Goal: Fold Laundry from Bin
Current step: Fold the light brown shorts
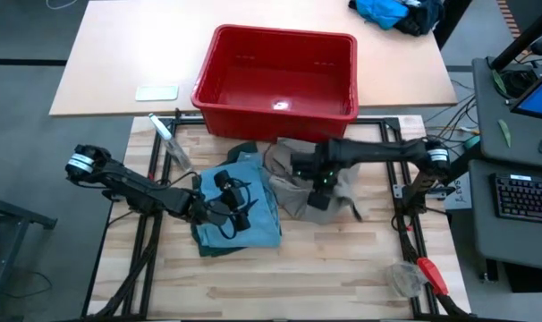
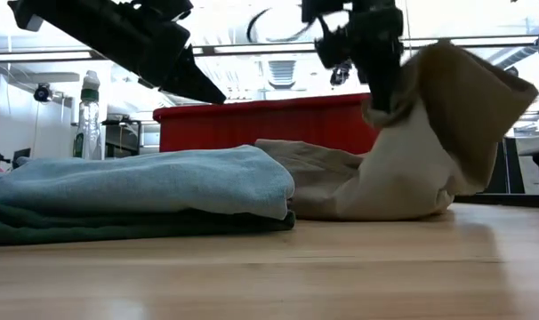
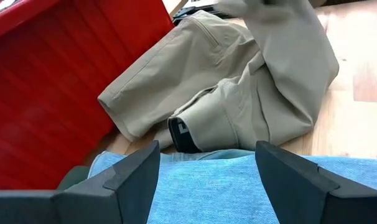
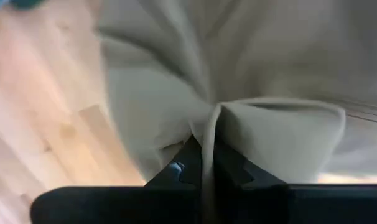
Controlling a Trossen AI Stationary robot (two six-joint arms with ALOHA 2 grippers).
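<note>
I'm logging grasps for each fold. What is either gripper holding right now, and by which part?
The right gripper pinches a raised fold of the khaki garment, lifted off the table. The left gripper is open above the folded denim, holding nothing.

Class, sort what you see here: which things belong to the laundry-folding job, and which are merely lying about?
Job: red bin; folded blue denim on green shorts; khaki garment, pinched by right gripper; left gripper.

Lying about: bright blue cloth heap; bottle; keyboard.
</note>
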